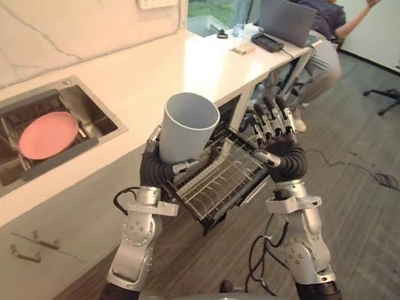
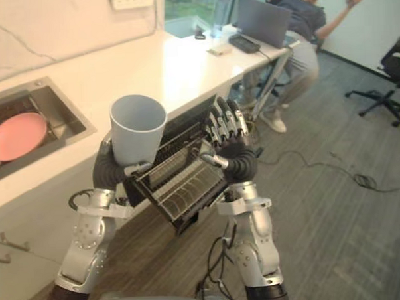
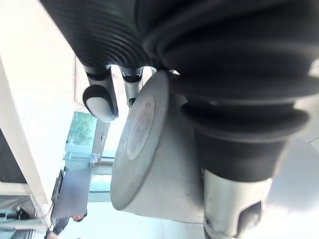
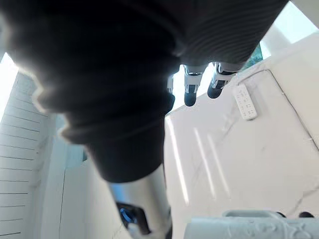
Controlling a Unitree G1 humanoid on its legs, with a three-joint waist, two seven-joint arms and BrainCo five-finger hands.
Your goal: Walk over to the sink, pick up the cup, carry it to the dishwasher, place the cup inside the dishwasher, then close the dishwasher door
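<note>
you've got the cup (image 1: 189, 127), pale grey-blue, upright with its open mouth tipped a little toward the camera, held up in the air in your left hand (image 1: 154, 155). the fingers are curled round its lower wall, and the left wrist view shows its flat base clear of the palm. it sits above the near corner of the dishwasher rack (image 1: 221, 179), a wire rack pulled out from under the counter (image 1: 157, 72), not touching it. your right hand (image 1: 273, 130) is raised just beside the cup, over the rack's other side, fingers spread upright and holding nothing. off to your left the sink (image 1: 86, 122) is set into the counter with a pink plate (image 1: 48, 135) lying in it. at the far end a person (image 1: 323, 12) sits at a laptop (image 1: 284, 19).
</note>
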